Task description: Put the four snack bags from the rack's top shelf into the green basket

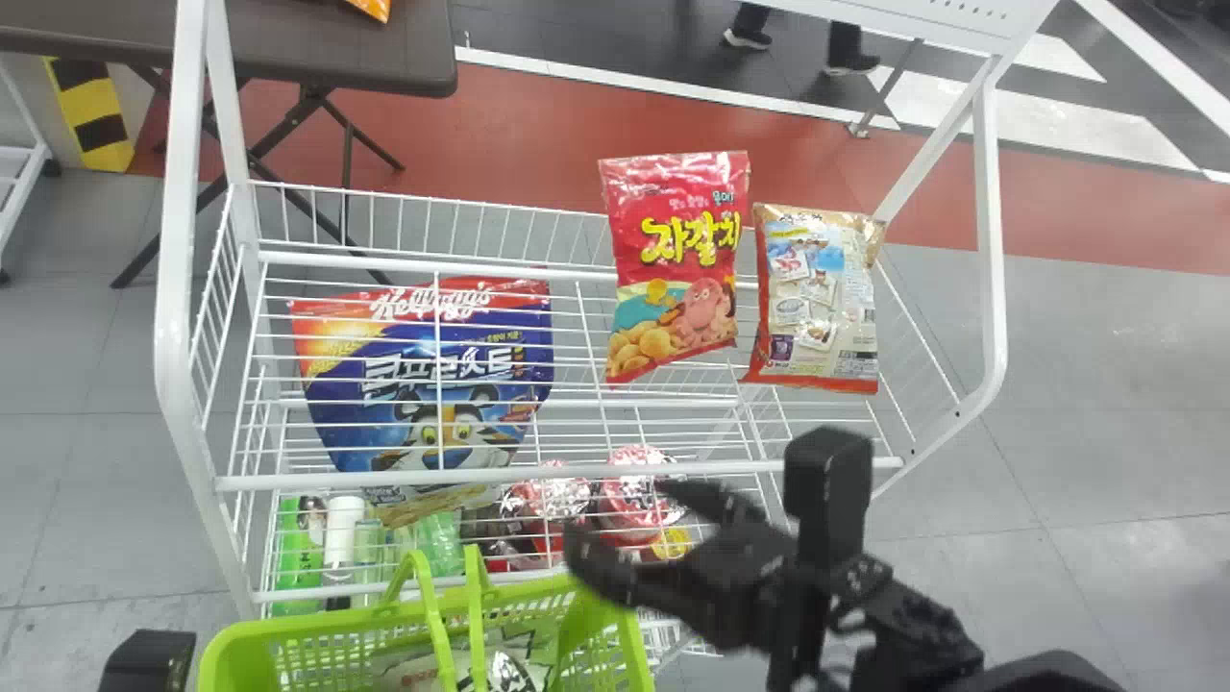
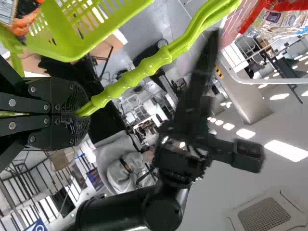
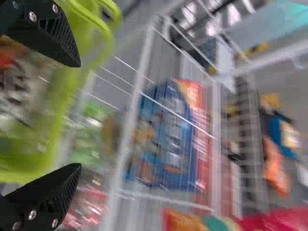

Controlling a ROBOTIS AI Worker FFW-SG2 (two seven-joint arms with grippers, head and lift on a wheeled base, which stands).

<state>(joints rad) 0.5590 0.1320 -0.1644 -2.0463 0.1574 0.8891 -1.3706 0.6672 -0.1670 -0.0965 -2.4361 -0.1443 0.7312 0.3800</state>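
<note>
Right gripper (image 1: 620, 519): gaped, empty
Left gripper (image 1: 146, 663): pinched basket handle (image 2: 127, 81)
Red bag (image 1: 675, 259), beige bag (image 1: 817, 298): long axes rose upright

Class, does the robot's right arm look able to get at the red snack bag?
Probably yes: the right gripper is open and empty and the red bag uncovered, though the front rail may need clearing.

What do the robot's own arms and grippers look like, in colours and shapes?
The left gripper and right gripper are black, with flat fingers, ridged finger pads and silvery screws. The right arm is also black, with boxy and rounded sections.
</note>
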